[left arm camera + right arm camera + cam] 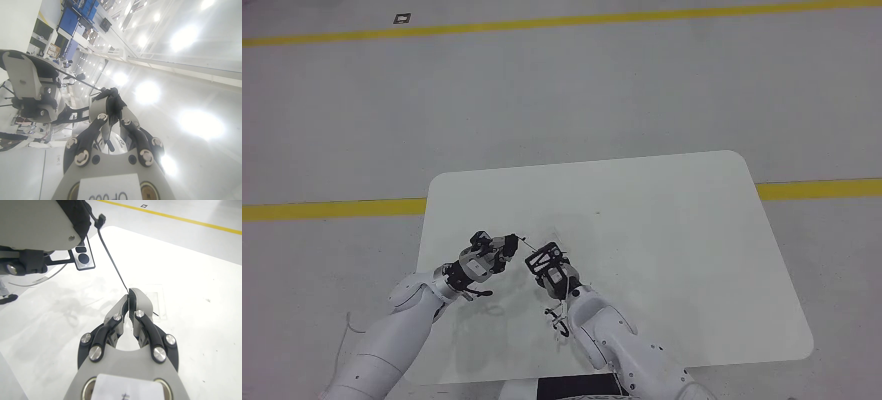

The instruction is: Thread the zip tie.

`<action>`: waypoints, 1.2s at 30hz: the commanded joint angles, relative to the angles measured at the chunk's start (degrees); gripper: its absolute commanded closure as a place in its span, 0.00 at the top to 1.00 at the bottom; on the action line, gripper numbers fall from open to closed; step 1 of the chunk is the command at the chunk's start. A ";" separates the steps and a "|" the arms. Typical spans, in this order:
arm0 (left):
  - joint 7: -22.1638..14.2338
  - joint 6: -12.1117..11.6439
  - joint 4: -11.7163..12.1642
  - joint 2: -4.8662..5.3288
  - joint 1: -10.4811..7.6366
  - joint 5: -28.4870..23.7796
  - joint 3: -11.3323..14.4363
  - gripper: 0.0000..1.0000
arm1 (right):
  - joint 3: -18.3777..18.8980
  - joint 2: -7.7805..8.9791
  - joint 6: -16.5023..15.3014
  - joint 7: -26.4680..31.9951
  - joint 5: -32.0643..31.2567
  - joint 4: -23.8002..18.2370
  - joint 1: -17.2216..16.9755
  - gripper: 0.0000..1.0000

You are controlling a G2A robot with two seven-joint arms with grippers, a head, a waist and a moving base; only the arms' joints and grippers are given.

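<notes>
Zip tie [110, 259]: one, held over the one table [692, 250], stretched between two pincers. The left pincer [111, 92] is clamped on the end by its head, and the right pincer [128, 294] is clamped on the tail's tip. The strap shows on both sides of the head, so I judge the threading itself is already done.
</notes>
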 commanded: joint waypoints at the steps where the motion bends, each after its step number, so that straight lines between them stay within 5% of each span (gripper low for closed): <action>1: 0.00 0.00 0.00 0.00 0.00 0.00 0.00 0.00 | 0.01 -0.02 0.03 0.04 -0.07 0.02 -0.02 0.00; 23: 0.00 0.00 0.00 0.00 0.00 0.00 0.00 0.00 | 2.70 0.52 1.60 -0.13 -1.63 -2.46 -2.56 0.00; 24: 0.00 0.00 0.00 0.00 0.00 0.00 0.00 0.00 | 3.03 0.59 1.44 -0.55 -1.46 -2.85 -2.71 0.09; 25: 0.00 0.00 0.00 0.00 0.00 0.00 0.00 0.00 | 3.43 0.68 0.69 -1.39 -0.84 -3.41 -2.93 0.49; 26: 0.00 0.00 0.00 0.00 0.00 0.00 0.00 0.00 | 4.14 0.86 -2.50 -3.26 2.21 -4.15 -3.43 1.00; 28: 0.00 0.00 0.00 0.00 0.00 0.00 0.00 0.00 | 5.79 1.29 -4.70 -4.43 2.99 -4.38 -3.83 1.00; 36: 0.00 0.00 0.00 0.00 0.00 0.00 0.00 0.00 | 5.79 1.29 -4.70 -4.43 2.99 -4.38 -3.83 1.00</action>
